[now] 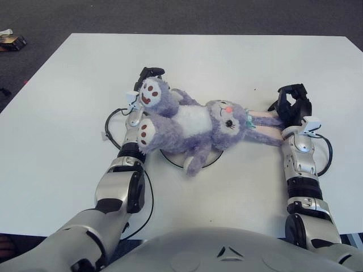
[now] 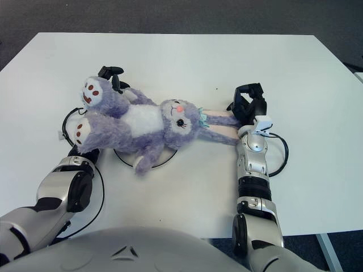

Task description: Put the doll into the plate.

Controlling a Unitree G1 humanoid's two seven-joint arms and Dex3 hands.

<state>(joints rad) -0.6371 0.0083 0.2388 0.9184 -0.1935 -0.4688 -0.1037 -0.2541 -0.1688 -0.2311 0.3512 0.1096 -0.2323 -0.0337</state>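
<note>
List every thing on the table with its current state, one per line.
Doll: lying on its back across the plate, ears stretched right.
Plate: flat on the table, mostly covered.
Left hand: at the doll's feet, gripping a leg.
Right hand: closed at the ear tips.
</note>
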